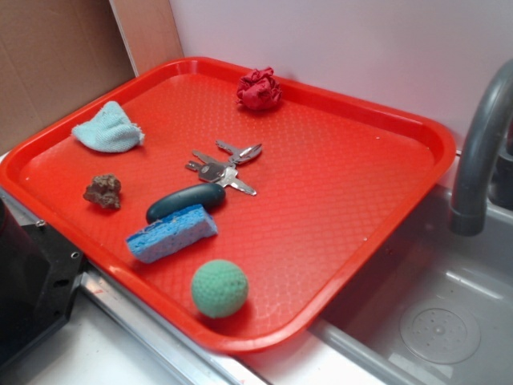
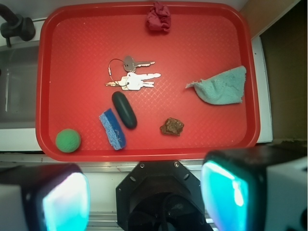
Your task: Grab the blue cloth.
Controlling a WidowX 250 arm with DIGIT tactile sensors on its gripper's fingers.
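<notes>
The blue cloth (image 1: 108, 128) is a small pale light-blue terry piece lying crumpled at the far left of the red tray (image 1: 337, 184). In the wrist view the blue cloth (image 2: 220, 85) lies at the right side of the tray (image 2: 72, 57). My gripper (image 2: 144, 199) hangs high over the black robot base (image 2: 159, 192), outside the tray's near edge and well short of the cloth. Its two cyan-padded fingers (image 2: 65, 202) stand wide apart with nothing between them. The exterior view does not show the gripper.
Also on the tray: a blue sponge (image 2: 112, 129), a dark oval object (image 2: 124, 109), keys (image 2: 132, 77), a brown rock (image 2: 172, 126) nearest the cloth, a green ball (image 2: 68, 140) and a dark red cloth ball (image 2: 159, 18). A faucet (image 1: 481, 144) and sink (image 1: 433, 321) lie beside the tray.
</notes>
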